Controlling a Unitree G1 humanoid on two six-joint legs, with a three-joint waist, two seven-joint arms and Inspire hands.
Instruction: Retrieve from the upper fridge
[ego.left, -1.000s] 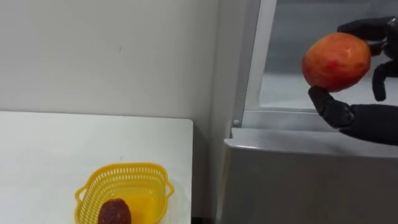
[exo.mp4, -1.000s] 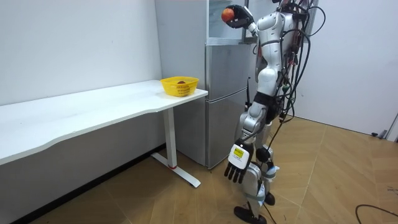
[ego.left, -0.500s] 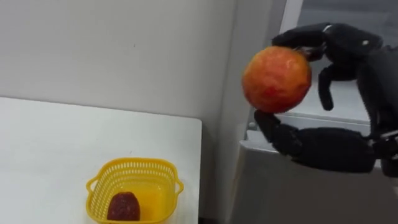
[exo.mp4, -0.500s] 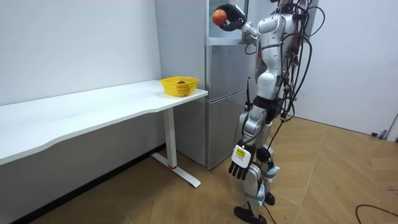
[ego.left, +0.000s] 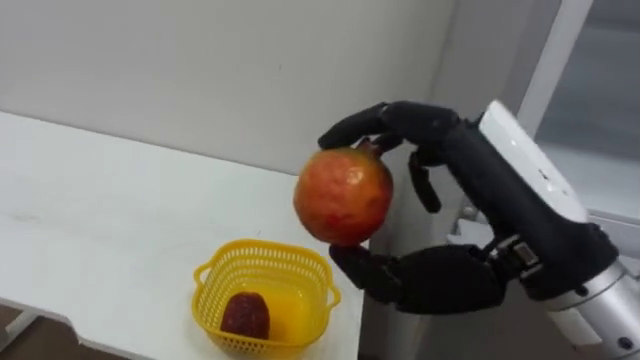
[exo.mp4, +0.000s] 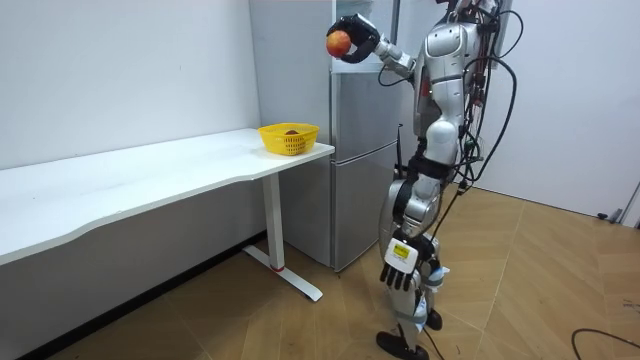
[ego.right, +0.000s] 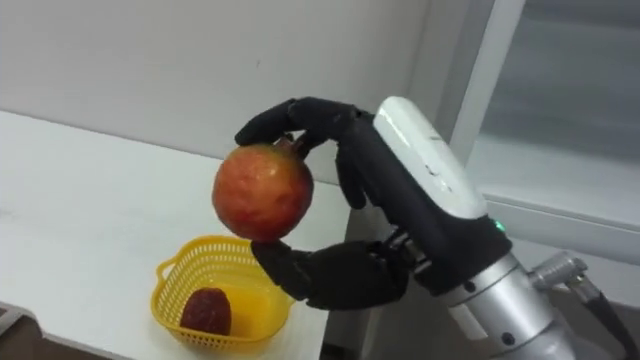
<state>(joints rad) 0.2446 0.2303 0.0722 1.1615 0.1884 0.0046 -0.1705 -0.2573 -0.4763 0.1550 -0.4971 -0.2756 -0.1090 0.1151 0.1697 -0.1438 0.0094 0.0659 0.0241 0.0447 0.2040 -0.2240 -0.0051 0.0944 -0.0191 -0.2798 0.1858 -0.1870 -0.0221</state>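
A round red-orange fruit (ego.left: 343, 196) is held in my right hand (ego.left: 455, 150), with the fingers curled over its top and the thumb under it. In the left eye view it hangs in the air just above and to the right of a yellow basket (ego.left: 213, 276). The basket stands near the right end of the white table (ego.left: 100, 220) and holds a dark red fruit (ego.left: 245, 315). In the room view the held fruit (exo.mp4: 339, 42) is high up, in front of the fridge (exo.mp4: 365, 150). My left hand (exo.mp4: 398, 272) hangs by my side with relaxed fingers.
The open upper fridge compartment (ego.left: 605, 120) is at the far right behind my arm, with its frame (ego.left: 545, 70) beside it. A plain wall (ego.left: 200, 70) runs behind the table. I stand in front of the fridge on a wooden floor (exo.mp4: 520, 300).
My right hand has carried the fruit out of the upper fridge and leftward, to above the table's end near the basket. The eye view has turned left with it.
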